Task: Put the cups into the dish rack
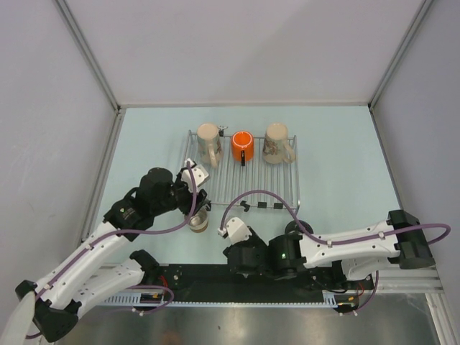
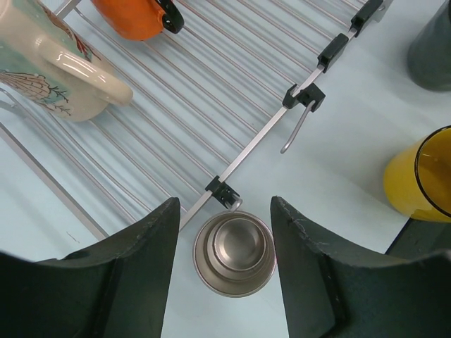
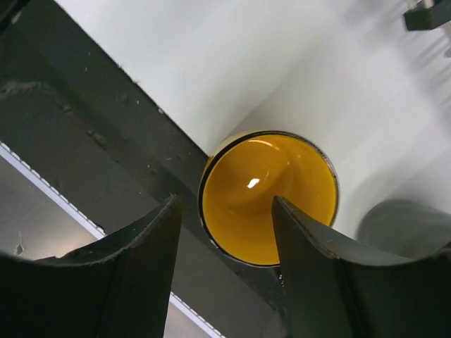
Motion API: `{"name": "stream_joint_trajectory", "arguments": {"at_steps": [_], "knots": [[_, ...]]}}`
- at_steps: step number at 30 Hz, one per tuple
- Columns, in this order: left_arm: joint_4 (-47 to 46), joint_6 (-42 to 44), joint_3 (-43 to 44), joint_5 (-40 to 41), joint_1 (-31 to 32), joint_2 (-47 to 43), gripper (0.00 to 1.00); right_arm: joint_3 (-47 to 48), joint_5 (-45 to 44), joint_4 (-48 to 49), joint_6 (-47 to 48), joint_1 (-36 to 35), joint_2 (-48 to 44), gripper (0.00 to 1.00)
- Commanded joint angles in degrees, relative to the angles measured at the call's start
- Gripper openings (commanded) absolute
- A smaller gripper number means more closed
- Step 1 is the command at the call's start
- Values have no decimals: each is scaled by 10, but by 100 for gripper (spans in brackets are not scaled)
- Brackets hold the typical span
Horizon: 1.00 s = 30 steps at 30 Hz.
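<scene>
Three of the six cups are already in: a left beige mug, an orange mug with a black handle and a right beige mug sit in a row along the far edge of the dish rack, though I cannot tell whether they are tipped over or inverted. By my reckoning that is half the job, with three cups left on the table. The steel cup stands mouth up just beside the rack's near edge, next to a small black clip. It is handleless, tapering and brightly polished inside. The yellow mug stands close to the arms' bases, glossy and round, with a dark rim. The dark grey mug is matte and near it, only partly in view. The left beige mug has a printed pattern and a thick glazed handle. The rack is thin, parallel silver wire, flat and open. The left gripper hangs above the steel cup with its jaws spread wide, the cup between them and not touched. The right gripper is likewise spread, over the yellow mug, with one finger seemingly above its mouth and the other outside the wall. It grips nothing.
</scene>
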<state>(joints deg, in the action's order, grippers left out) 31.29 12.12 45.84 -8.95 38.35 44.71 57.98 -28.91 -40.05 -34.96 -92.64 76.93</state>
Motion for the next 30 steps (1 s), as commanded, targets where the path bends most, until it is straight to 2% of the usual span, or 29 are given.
{"name": "stream_joint_trajectory", "arguments": {"at_steps": [1,14,17,18,21,27,30], "knots": [[-28,12,-2,14,-3,1,59,-3,24,9,-19,-18,26,57],[-31,16,-2,33,-2,-10,58,-44,62,70,-2,-7,81,50],[-25,19,-3,39,-2,-18,58,-59,81,95,4,10,82,36],[-24,19,-2,43,-3,-23,58,-65,82,99,5,12,83,23],[-23,19,-2,46,-3,-23,58,-65,84,101,11,22,80,0],[-23,7,23,39,-3,-13,58,12,35,54,59,27,40,0],[-34,-5,37,10,-4,-11,62,42,28,94,93,41,-30,0]]}}
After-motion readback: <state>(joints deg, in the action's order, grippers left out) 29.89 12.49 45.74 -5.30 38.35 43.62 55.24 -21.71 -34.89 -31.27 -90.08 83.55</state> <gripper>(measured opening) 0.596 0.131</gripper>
